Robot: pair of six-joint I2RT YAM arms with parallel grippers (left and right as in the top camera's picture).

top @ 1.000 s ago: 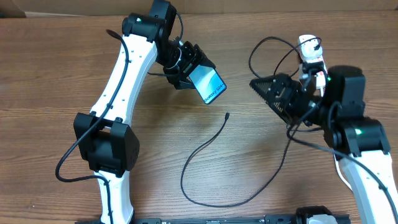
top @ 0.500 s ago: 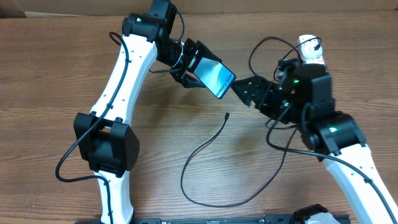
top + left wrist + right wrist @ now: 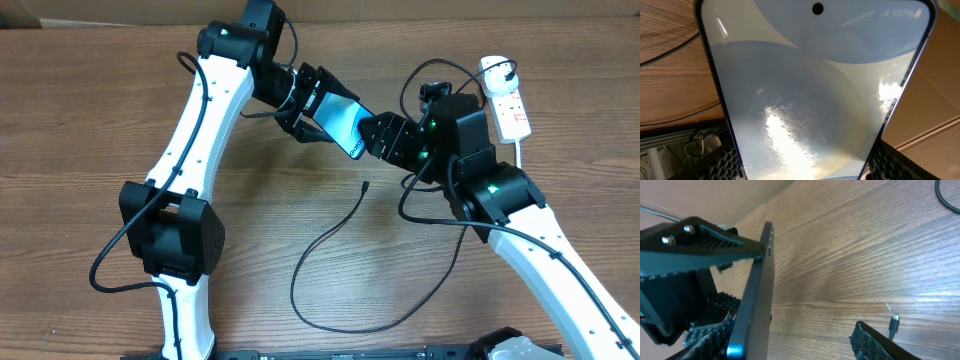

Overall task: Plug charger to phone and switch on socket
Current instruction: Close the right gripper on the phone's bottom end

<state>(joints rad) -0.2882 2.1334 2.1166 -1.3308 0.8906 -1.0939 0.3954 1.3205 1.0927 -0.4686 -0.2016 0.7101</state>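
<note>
Phone (image 3: 340, 122) clamped in left jaws, its free end between open right jaws

A robotics lab or test bench is indicated. A white left arm (image 3: 195, 120) and right arm (image 3: 565, 275) are mounted at a wood-grain table (image 3: 80, 120), and plain cardboard (image 3: 400, 10) is set along its far edge

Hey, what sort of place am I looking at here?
Probably a robotics lab bench: a left arm and right arm at a wood-grain table, with a phone, power strip and charger cable as props.
</note>
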